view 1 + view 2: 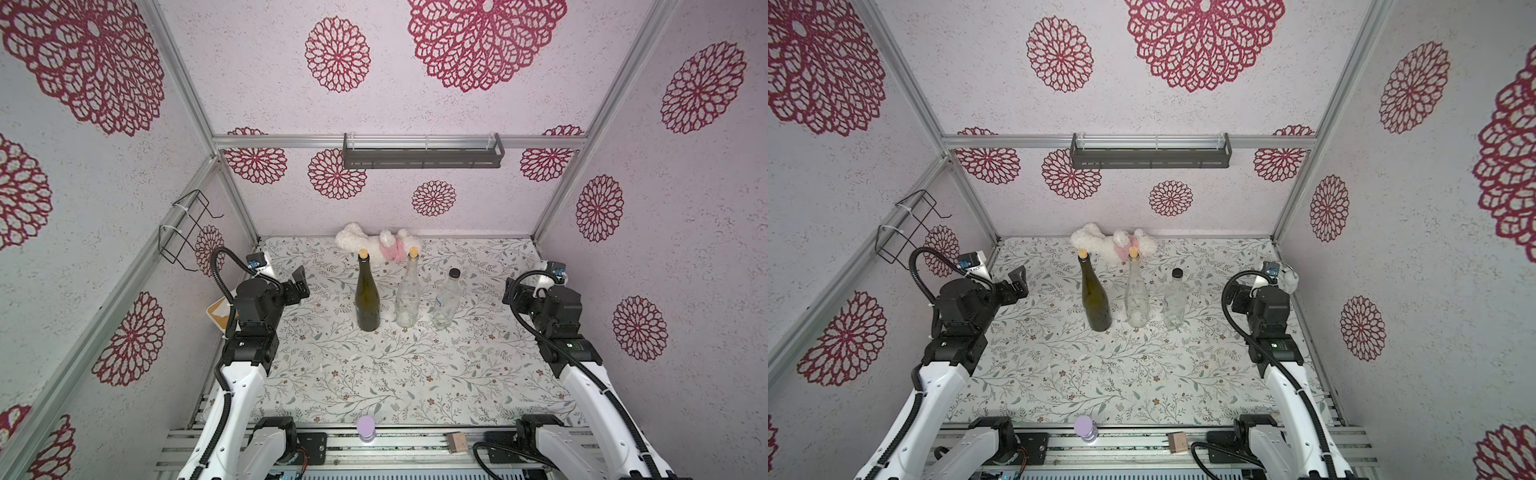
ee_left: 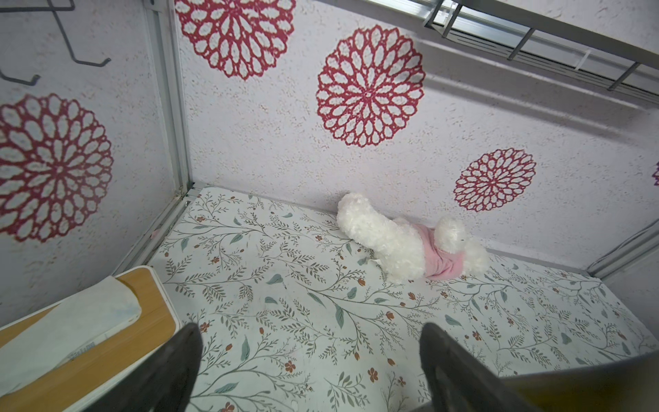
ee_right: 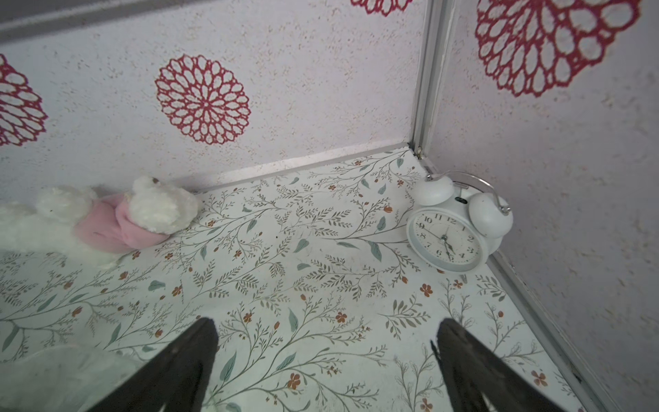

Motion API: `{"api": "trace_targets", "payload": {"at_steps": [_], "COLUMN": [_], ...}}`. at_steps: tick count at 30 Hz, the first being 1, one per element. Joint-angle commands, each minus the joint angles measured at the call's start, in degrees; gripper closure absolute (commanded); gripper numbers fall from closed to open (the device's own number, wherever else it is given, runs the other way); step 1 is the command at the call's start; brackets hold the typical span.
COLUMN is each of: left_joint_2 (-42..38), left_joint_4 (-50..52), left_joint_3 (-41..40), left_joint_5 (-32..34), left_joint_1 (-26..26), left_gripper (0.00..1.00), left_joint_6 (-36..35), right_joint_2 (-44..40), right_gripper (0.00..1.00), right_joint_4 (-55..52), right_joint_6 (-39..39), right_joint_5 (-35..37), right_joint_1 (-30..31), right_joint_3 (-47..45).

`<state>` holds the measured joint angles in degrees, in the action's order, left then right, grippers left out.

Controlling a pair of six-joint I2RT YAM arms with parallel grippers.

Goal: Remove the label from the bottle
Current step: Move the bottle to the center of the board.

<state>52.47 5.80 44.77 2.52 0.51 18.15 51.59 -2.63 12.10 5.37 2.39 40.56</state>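
Rails (image 1: 407, 449) along the bottom edge of both top views are being occupied by a small lilac-capped bottle (image 1: 366, 428) and, to its right, a wooden block (image 1: 457, 441). Higher in the frame, the left gripper (image 2: 310, 330) is being held at the left edge of the floral tabletop (image 1: 374, 374), its jaws spread wide with nothing between them. A wood-bottomed tray (image 2: 157, 317) carrying a white cloth (image 2: 71, 328) is being shown at the lower left of the left wrist view. The right gripper (image 3: 327, 323) is being held at the tabletop's right edge, likewise wide open and empty, with a white twin-bell alarm clock (image 3: 449, 232) being framed in the corner beyond it.

Between the arms and well apart from both, three bottles are being shown upright in a row at mid-frame: a dark green corked bottle (image 1: 368, 299), a clear corked bottle (image 1: 408, 297) just right of it, and a clear black-capped bottle (image 1: 446, 303) farther right. Whether a label is being carried by any of them cannot be told. Behind the row, a white plush toy (image 1: 357, 241) in a pink garment is being propped against the back wall. Above it, a grey shelf (image 1: 422, 158) is being carried on the frame's crossbar.
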Motion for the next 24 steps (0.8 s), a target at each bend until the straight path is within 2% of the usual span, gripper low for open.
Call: {"api": "trace_targets", "payload": {"at_steps": [1, 6, 13, 18, 24], "left_joint_2": [-0.4, 1.4, 0.7, 0.9, 0.9], "left_joint_4": [3.3, 8.6, 7.8, 7.9, 8.1], "left_joint_3": [2.8, 6.6, 6.4, 6.4, 6.8], "left_joint_5": [2.1, 1.9, 0.9, -0.2, -1.2], "left_joint_1": [-0.2, -0.2, -0.2, -0.2, -0.2], "left_gripper": [0.03, 0.03, 0.03, 0.03, 0.03], "left_joint_6": [2.2, 2.7, 4.3, 4.7, 5.1], "right_joint_2": [-0.5, 0.5, 1.7, 1.7, 2.4], "right_gripper": [0.01, 0.02, 0.14, 0.19, 0.24], "right_joint_4": [-4.3, -9.0, -10.4, -11.2, -10.5], "right_joint_6": [-0.3, -2.9, -4.5, -5.3, -6.3], "right_joint_5": [-4.9, -11.1, -18.3, -21.7, -22.8], "right_joint_1": [-0.3, -0.3, 0.3, 1.8, 6.7], "right_joint_3": [2.6, 7.1, 11.2, 11.7, 10.5]}}
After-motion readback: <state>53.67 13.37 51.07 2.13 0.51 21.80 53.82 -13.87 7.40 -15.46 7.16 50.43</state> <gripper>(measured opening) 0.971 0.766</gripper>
